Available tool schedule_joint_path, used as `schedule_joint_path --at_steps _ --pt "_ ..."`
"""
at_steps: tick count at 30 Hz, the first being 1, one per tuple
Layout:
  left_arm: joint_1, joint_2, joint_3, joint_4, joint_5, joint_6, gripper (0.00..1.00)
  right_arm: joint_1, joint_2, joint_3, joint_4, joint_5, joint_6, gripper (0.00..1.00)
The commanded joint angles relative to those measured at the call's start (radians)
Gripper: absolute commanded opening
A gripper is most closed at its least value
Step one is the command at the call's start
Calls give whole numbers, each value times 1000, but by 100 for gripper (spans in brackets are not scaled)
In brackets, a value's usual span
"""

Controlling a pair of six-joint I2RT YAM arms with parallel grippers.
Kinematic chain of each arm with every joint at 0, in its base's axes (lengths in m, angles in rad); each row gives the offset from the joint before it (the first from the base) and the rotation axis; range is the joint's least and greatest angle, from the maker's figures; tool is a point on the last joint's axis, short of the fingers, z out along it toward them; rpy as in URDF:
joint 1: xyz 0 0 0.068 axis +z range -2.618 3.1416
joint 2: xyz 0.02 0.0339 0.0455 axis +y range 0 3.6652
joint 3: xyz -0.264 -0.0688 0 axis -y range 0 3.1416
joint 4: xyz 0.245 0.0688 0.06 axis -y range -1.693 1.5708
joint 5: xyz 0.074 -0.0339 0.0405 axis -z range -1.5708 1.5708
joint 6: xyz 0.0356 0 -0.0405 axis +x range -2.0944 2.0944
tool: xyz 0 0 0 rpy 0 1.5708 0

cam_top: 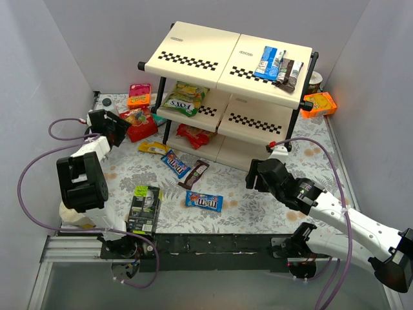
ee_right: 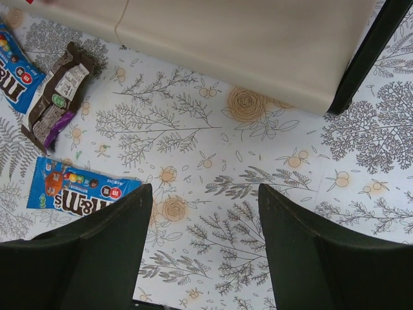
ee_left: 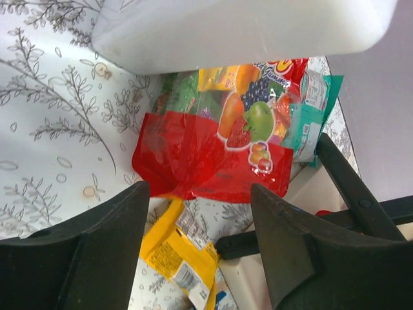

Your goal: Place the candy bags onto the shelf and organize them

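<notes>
The shelf point(cam_top: 213, 61) stands at the back. Its top tier holds blue M&M's and brown bars point(cam_top: 277, 64), the middle tier a Fox's bag point(cam_top: 184, 98), the bottom a red bag point(cam_top: 193, 135). On the table lie a red fruit-gummy bag point(cam_top: 137, 123), a yellow bag point(cam_top: 153, 148), two blue M&M's bags point(cam_top: 175, 163) point(cam_top: 204, 201) and a brown bar point(cam_top: 197, 173). My left gripper point(cam_top: 110, 126) is open and empty, just above the red bag point(ee_left: 213, 148) and the yellow bag point(ee_left: 177, 248). My right gripper point(cam_top: 258, 174) is open and empty over bare table, with an M&M's bag point(ee_right: 77, 190) at its left finger.
A teal bag point(ee_left: 310, 123) lies beside the red one. A black-and-green carton point(cam_top: 144, 208) stands at the front left. Orange boxes sit at the back left point(cam_top: 139, 95) and at the right point(cam_top: 319, 103). The shelf's foot point(ee_left: 258, 242) and post point(ee_right: 368, 55) are close to the grippers.
</notes>
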Motion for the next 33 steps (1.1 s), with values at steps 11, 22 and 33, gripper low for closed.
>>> schedule_joint_path --at_steps 11,22,33 --pt "0 75 -3 67 58 78 26 -10 1 29 -5 6 35 72" --pt "0 43 33 -77 225 299 0 -12 14 30 12 -3 43 70" --pt "-6 -164 -117 -90 319 255 0 -12 52 33 55 -40 43 69"
